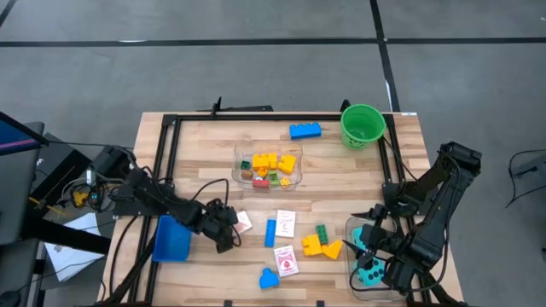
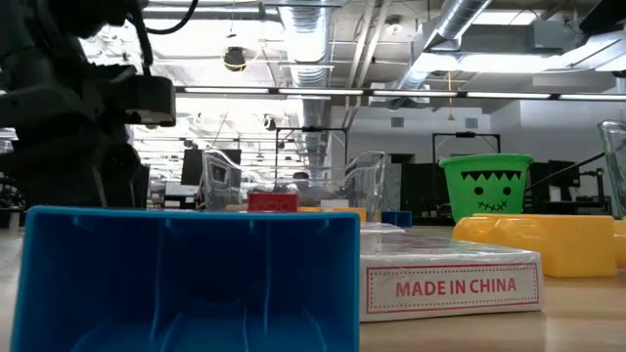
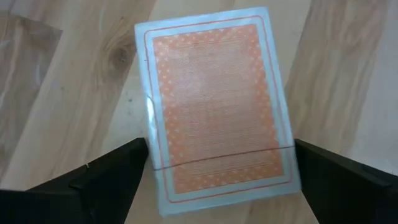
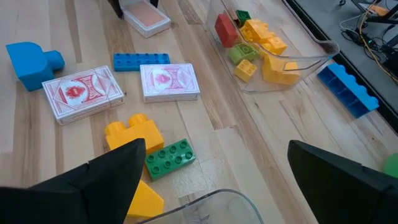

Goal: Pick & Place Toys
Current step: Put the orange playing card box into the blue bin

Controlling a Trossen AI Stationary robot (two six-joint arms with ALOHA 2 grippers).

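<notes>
We see the left gripper (image 1: 232,223) low over the table (image 1: 205,153), just right of the blue tray (image 1: 172,239). Its jaws stand wide apart on either side of a card pack (image 3: 217,99) that lies flat on the wood; in the left wrist view neither finger touches the pack, so it holds nothing.

The right gripper (image 1: 363,243) hangs over the clear tub (image 1: 375,271) at the table's right near corner, with its jaws spread wide and nothing between them. Inside that tub we make out teal dotted dice (image 1: 371,273).

The other toys are scattered across the middle of the table. Two more card packs (image 4: 169,81) lie side by side, with a flat blue brick (image 4: 140,60) just beside them and a chunky blue block (image 4: 30,62) further towards the near edge. A green brick (image 4: 170,158) touches a yellow brick (image 4: 132,134) just in front of the right gripper. A second clear tub (image 1: 268,166) in the centre holds yellow, red and green bricks. A long blue brick (image 1: 305,130) lies near the far edge, just beside the green bucket (image 1: 362,124)
</notes>
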